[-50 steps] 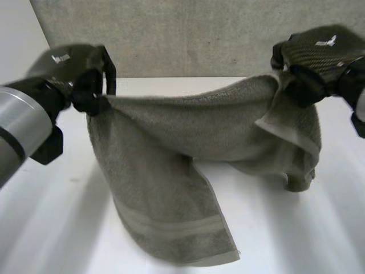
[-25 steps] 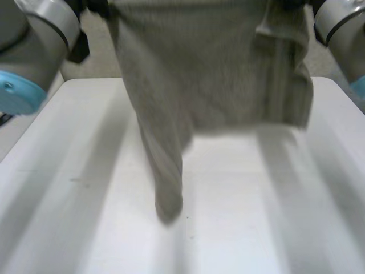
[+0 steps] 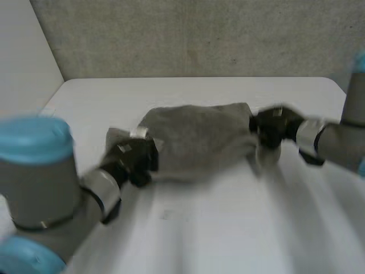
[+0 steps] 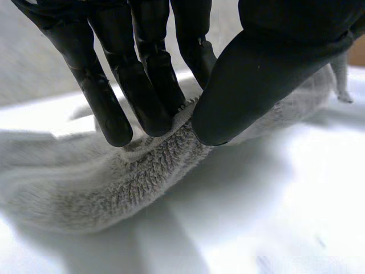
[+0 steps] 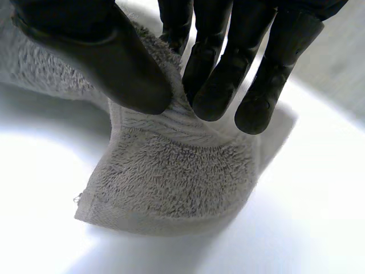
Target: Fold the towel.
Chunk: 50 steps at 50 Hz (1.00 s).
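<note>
The grey-green towel (image 3: 199,140) lies bunched on the white table (image 3: 228,228), stretched between both hands. My left hand (image 3: 134,160) is shut on the towel's left end; in its wrist view the fingers (image 4: 134,85) and thumb (image 4: 251,85) pinch the towel's edge (image 4: 114,182). My right hand (image 3: 272,127) is shut on the right end; in the right wrist view the thumb (image 5: 108,63) and fingers (image 5: 228,74) pinch a banded corner of the towel (image 5: 171,182), which hangs down to the table.
A grey wall (image 3: 199,34) stands behind the table's far edge. The table's left edge (image 3: 48,103) runs close to my left arm (image 3: 40,182). My right arm (image 3: 336,140) reaches in from the right side.
Both hands have swung down from high above with the towel. The towel, hanging in the air before, now lies on the table between them.
</note>
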Each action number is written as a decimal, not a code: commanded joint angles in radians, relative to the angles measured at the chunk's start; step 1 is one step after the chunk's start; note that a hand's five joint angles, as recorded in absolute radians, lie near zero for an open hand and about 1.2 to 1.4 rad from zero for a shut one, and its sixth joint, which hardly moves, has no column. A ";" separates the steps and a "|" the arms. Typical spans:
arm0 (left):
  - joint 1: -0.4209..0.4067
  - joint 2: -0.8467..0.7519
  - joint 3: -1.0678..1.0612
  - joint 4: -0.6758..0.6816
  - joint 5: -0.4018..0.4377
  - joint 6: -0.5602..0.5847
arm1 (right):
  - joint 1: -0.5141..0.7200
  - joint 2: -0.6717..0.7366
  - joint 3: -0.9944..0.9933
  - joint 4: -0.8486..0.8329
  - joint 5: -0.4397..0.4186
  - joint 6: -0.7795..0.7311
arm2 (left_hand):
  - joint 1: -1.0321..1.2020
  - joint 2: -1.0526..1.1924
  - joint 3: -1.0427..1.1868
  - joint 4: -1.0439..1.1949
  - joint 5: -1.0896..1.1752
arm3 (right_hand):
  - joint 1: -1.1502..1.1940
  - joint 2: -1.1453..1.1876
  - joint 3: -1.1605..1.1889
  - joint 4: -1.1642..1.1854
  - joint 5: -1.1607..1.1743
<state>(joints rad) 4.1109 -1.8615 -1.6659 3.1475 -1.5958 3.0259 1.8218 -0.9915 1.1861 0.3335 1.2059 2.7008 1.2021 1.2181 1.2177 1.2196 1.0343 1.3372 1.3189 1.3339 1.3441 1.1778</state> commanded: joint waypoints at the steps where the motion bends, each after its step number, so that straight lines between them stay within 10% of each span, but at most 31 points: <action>1: -0.055 -0.067 -0.035 0.085 -0.006 0.001 | -0.015 0.042 0.180 -0.114 0.010 -0.049 | 0.194 0.178 0.179 0.177 0.187 | 0.059 0.077 0.062 0.052 0.044; 6: -0.054 -0.054 -0.002 0.083 -0.006 0.001 | -0.036 0.005 0.224 -0.160 0.014 -0.033 | 0.194 0.178 0.179 0.177 0.187 | 0.054 0.072 0.058 0.047 0.039; 10: -0.050 -0.032 0.028 0.080 -0.007 0.001 | -0.045 -0.058 0.268 -0.171 0.009 0.014 | 0.194 0.178 0.179 0.177 0.187 | -0.888 -0.870 -0.885 -0.895 -0.904; 13: -0.050 -0.021 0.044 0.081 -0.006 0.001 | -0.044 -0.110 0.303 -0.197 0.009 0.063 | 0.194 0.178 0.179 0.177 0.187 | -1.070 -1.051 -1.066 -1.077 -1.085; 41: -0.044 0.031 0.221 -0.018 -0.009 -0.009 | 0.258 -0.203 0.412 -0.418 0.035 0.337 | 0.194 0.178 0.179 0.177 0.187 | -1.163 -1.144 -1.159 -1.170 -1.178; 50: -0.004 0.056 0.196 -0.020 -0.009 -0.006 | 0.260 -0.040 0.287 -0.441 0.298 0.301 | 0.194 0.178 0.179 0.177 0.187 | -1.163 -1.144 -1.159 -1.170 -1.178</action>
<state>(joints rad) 4.0791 -1.8209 -1.4512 3.1264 -1.6043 3.0188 2.0942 -1.1304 1.5471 -0.0978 1.3245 3.0311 1.2021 1.2181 1.2180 1.2196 1.0344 0.2339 0.2624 0.2521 0.2649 0.0634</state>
